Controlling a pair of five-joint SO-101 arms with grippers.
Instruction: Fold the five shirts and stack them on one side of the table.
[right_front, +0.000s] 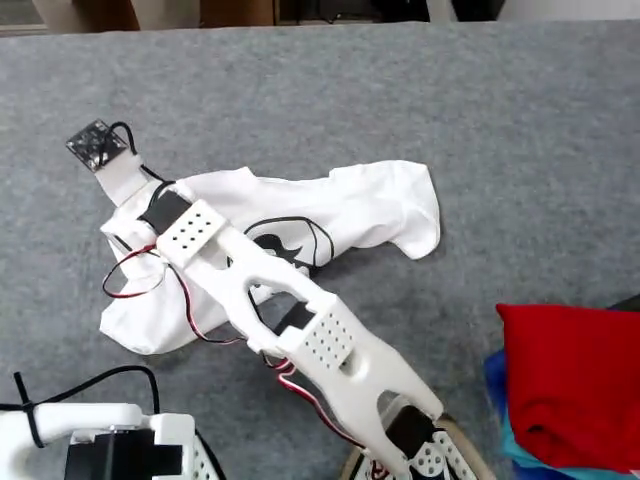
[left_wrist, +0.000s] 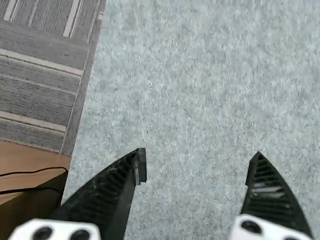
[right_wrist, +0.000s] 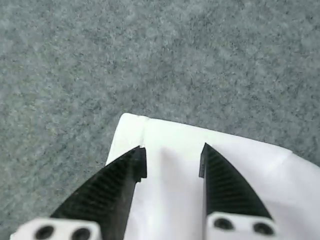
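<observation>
Grey carpet-like table (right_front: 520, 130): largest item, spanning the high view; bare patch also seen under the left gripper.

White shirt (right_front: 370, 210): printed, crumpled and spread left of centre, sleeves loose, no clean fold visible. Judged as the piece in hand, folding barely begun.

Stack at the table's right edge: red shirt (right_front: 570, 370) on top, folded; blue layer (right_front: 495, 375) and teal layer (right_front: 515, 445) peeking out beneath. At least three garments put away, by that count; any further layer too hidden to tell. Likely one or two shirts left, the white one included.

Right arm (right_front: 330, 340): white, stretched diagonally from the near edge across the white shirt toward its far-left corner.

Left arm base (right_front: 110, 435): parked at the near-left corner, well apart from the shirt.

Right gripper (right_wrist: 172, 155): jaws moderately apart, poised over a corner of the white shirt, fabric below and between the tips, nothing clamped; contact with the cloth impossible to judge.

Left gripper (left_wrist: 200, 155): jaws wide apart, holding nothing, above bare table near its edge.

Remaining, by judgement: pinch the corner, fold the white shirt, carry it to the stack.
</observation>
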